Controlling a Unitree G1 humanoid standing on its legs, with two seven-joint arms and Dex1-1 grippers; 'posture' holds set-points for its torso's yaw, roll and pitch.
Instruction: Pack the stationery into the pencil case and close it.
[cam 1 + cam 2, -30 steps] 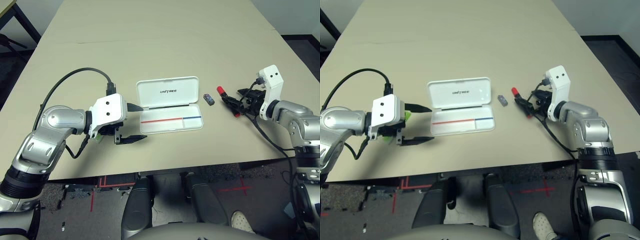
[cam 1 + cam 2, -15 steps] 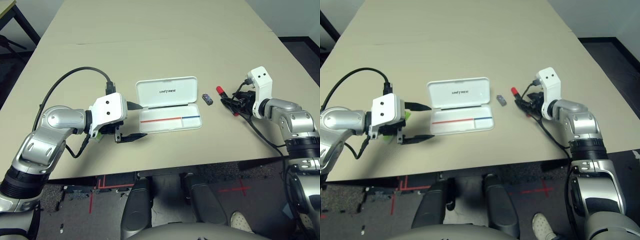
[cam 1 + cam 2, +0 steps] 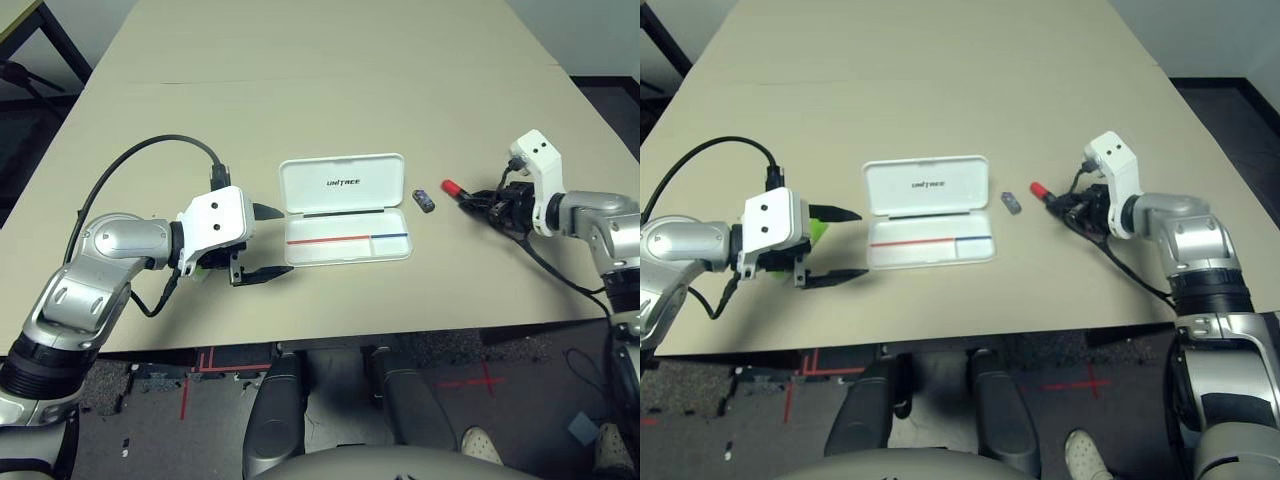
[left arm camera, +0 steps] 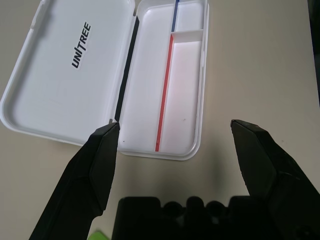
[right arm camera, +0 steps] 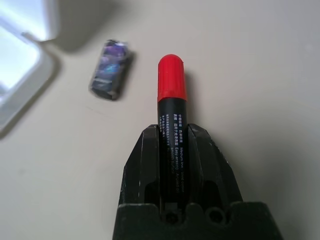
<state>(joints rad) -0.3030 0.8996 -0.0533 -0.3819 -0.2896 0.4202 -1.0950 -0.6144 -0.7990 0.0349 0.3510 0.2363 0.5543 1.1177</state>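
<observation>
Right now I have the marker [image 5: 171, 100] pinched tight in my right claw [image 3: 483, 203]. Its red cap sticks out past the black fingers [image 5: 205, 165], and its black body sits between them. In the left eye view the marker is at the middle right of the frame, with the red tip pointing toward the upper left, at the pencil case [image 3: 346, 209]. I can't tell if it hangs just over the table [image 3: 320, 60] or rests on it.

The case lies open in the middle of the frame. Its lid is flipped up toward the top of the picture, and the tray [image 4: 165, 95] with the thin red and blue line is the lower half. The tray's long side runs left to right across the frame. I think the marker has to line up with that long side to drop in flat, and it doesn't yet.

The tiny dark eraser [image 3: 424, 200] sits between the marker tip and the right end of the case, apart from both. I judge the marker must pass over it.

My left claw [image 3: 268, 241] waits at the case's left end, jaws spread wide and holding nothing. A bit of the green highlighter [image 3: 816, 231] peeks out from under that hand, so that arm is nearer to it.
</observation>
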